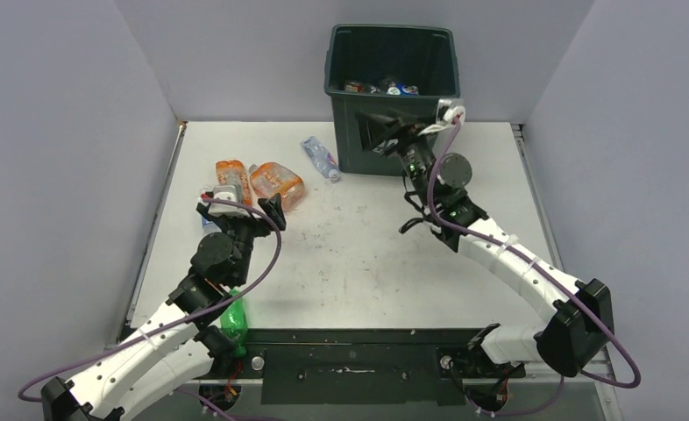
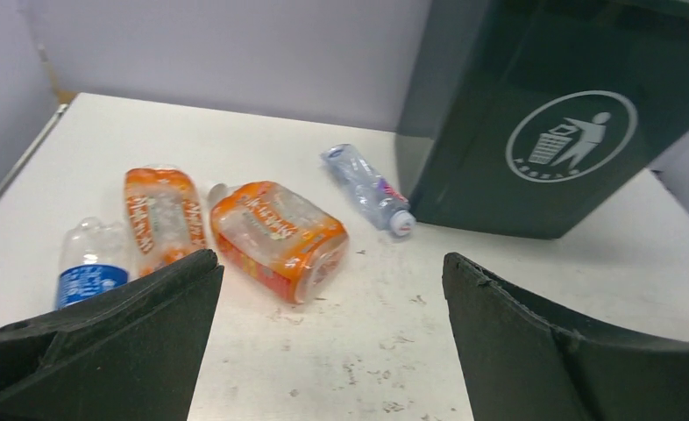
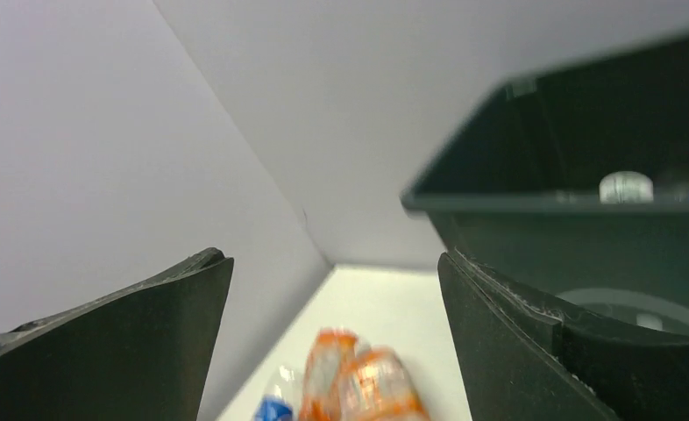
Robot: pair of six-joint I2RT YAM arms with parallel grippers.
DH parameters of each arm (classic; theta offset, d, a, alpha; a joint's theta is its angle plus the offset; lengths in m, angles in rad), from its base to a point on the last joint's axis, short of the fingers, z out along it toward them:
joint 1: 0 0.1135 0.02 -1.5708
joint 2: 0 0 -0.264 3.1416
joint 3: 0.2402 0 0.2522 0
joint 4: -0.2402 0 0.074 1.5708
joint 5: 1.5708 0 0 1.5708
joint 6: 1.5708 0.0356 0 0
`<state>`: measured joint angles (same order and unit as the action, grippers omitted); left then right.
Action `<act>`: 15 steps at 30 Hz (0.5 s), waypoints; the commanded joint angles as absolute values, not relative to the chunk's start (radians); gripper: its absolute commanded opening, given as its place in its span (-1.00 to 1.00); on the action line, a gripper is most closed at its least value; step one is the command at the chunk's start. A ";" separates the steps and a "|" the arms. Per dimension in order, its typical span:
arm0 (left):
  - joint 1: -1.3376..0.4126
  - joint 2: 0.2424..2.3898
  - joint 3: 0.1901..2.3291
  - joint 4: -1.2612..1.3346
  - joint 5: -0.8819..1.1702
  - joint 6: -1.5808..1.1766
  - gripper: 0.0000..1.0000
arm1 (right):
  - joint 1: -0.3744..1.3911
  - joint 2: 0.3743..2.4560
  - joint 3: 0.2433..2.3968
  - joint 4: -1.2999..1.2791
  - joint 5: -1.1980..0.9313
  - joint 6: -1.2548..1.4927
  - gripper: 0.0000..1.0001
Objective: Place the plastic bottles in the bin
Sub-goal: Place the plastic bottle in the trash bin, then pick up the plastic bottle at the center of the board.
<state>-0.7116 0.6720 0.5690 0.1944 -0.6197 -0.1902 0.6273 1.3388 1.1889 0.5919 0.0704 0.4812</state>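
Your left pincer (image 2: 328, 259): spread wide, empty, near the worktop's left edge.
Your grip: centre over the nearer orange bottle (image 2: 275, 237), straddle its narrow width, squeeze gently.

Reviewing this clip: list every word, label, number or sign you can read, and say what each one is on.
No words or numbers can be read.
Sign only: a white round litter-person logo on the front of the bin; the tiny lettering inside it is too small to read.
White label print on the right orange bottle and the left orange bottle: blurred.
White print on the blue-labelled bottle: too small.
Label on the clear bottle by the bin: unreadable.
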 commanded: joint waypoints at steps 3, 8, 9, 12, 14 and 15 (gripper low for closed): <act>-0.693 0.726 0.714 -0.050 -0.842 -0.255 0.92 | 0.687 1.233 0.839 0.583 0.032 0.585 0.81; -0.556 0.793 0.775 -0.408 -0.763 -0.577 0.92 | 0.711 1.240 0.666 0.573 -0.056 0.634 0.80; -0.510 0.809 0.771 -0.452 -0.727 -0.631 0.92 | 0.718 1.259 0.646 0.579 -0.082 0.640 0.80; -0.361 0.869 0.764 -0.546 -0.593 -0.732 0.93 | 0.754 1.336 0.625 0.584 -0.133 0.647 0.79; -0.268 0.905 0.764 -0.574 -0.531 -0.753 0.92 | 0.786 1.386 0.627 0.583 -0.157 0.647 0.78; -0.228 0.920 0.763 -0.580 -0.505 -0.756 0.93 | 0.804 1.410 0.628 0.584 -0.161 0.645 0.78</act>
